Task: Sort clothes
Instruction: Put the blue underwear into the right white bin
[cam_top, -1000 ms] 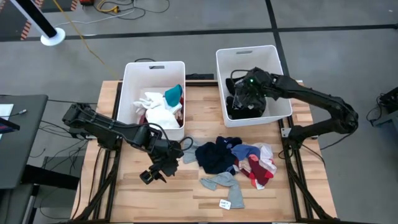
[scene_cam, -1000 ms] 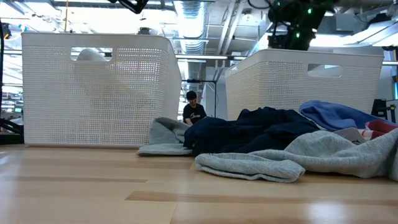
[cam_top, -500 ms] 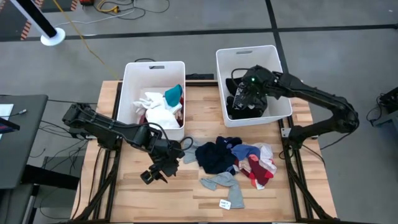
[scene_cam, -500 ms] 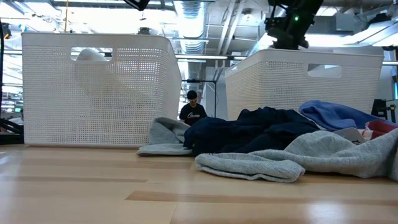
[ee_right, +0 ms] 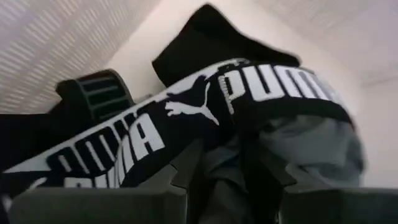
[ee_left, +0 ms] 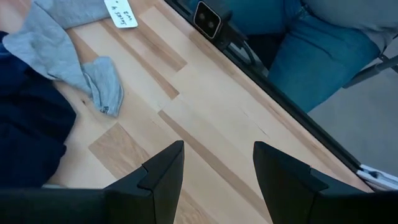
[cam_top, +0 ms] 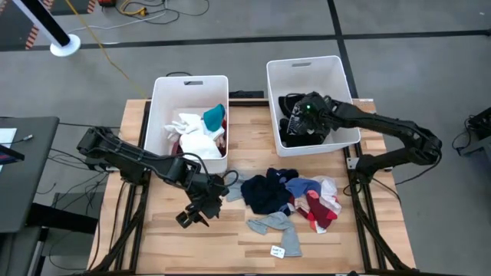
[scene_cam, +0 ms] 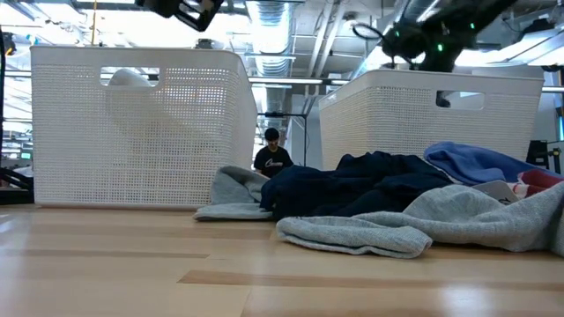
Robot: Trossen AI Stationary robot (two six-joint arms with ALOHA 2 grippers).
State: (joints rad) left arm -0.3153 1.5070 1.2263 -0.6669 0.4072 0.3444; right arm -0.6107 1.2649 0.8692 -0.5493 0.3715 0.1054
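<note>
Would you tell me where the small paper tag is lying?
High view: the paper tag lies on the table's near edge, just below the grey garment, right of centre.

Soft matt cloth clothes (cam_top: 293, 197), pale smooth wood table (cam_top: 238, 238), perforated white plastic bins (scene_cam: 141, 132), paper tag (ee_left: 120, 12).

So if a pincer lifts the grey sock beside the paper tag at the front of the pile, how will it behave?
The grey sock lies flat and creased, so it probably hangs limp. It looks thin, likely very light. The paper tag would likely stay on the table.
</note>
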